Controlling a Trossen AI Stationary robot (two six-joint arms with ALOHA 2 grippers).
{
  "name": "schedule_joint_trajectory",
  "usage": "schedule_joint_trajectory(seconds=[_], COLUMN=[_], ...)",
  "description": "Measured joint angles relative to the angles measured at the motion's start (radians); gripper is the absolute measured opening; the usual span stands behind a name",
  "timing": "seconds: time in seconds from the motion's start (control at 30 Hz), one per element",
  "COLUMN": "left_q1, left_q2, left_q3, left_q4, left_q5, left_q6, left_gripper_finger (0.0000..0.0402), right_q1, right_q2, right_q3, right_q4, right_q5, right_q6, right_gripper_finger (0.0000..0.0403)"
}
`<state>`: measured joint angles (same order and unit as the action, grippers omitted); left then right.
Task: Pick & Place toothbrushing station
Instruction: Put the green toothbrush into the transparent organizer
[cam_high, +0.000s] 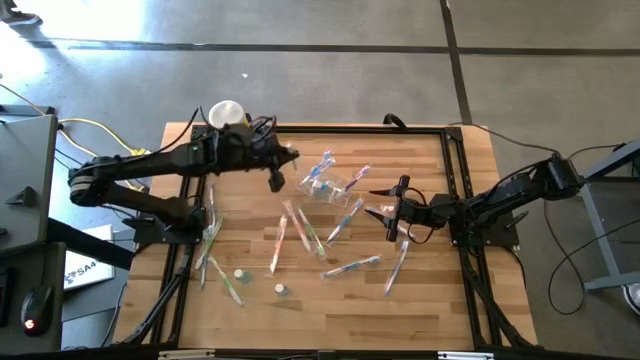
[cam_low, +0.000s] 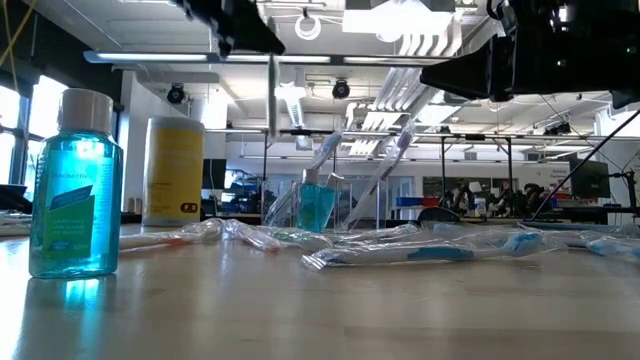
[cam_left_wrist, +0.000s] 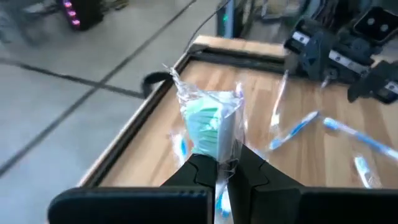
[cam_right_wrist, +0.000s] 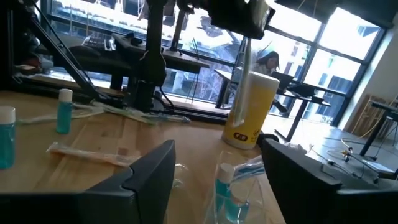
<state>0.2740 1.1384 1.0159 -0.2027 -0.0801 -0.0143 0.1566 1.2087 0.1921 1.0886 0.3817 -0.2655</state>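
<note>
Pinching hard, the left gripper (cam_left_wrist: 225, 171) has its two dark fingers closed on a wrapped toothbrush (cam_left_wrist: 210, 124), crinkly clear film around a pale green head, held up above the table (cam_high: 420, 310). The right gripper (cam_high: 385, 207) stands with its jaws spread wide and nothing between them, up off the table to the right of the clear holder cup (cam_high: 340, 186), which already has a few brushes leaning in it.

These brushes look feather-light and stiff along the handle, but the film is slick and baggy, so I'd judge a grip on the wrapper's loose end would slide or twist; the firm handle inside is the place to pinch. The cup looks thin and easy to tip, so a brush wants lowering in, not dropping.

From above, the scatter shows plainly: loose toothbrushes (cam_high: 300, 232) lie across the middle and toward the left edge, with two small bottles near the front. The table-level camera adds what that one cannot: the cup stands upright, brushes slanting out of it, with a blue bottle (cam_low: 75, 185) and a yellow cylinder (cam_low: 174, 170) nearby.
</note>
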Motion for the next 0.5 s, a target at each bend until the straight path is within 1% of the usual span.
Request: schedule_joint_trajectory(seconds=[0.1,0.17,0.3,0.5], left_q1=[0.087,0.129,0.168,0.171], left_q2=[0.022,0.02,0.02,0.092], left_q3=[-0.078,-0.119,-0.19,-0.262], left_q4=[0.081,0.165,0.236,0.324], left_q5=[0.13,0.193,0.207,0.24], left_q6=[-0.034,-0.06,-0.075,-0.11], left_gripper_finger=[0.0006,0.0006,0.0006,0.0006], right_q1=[0.0,0.0,0.0,-0.008], right_q2=[0.0,0.0,0.0,0.0], right_q3=[0.0,0.0,0.0,0.0], right_q4=[0.001,0.001,-0.002,-0.005], right_q5=[0.002,0.002,0.003,0.004], right_q6=[0.033,0.046,0.061,0.06], right_gripper_finger=[0.0231,0.0231,0.0231,0.0231])
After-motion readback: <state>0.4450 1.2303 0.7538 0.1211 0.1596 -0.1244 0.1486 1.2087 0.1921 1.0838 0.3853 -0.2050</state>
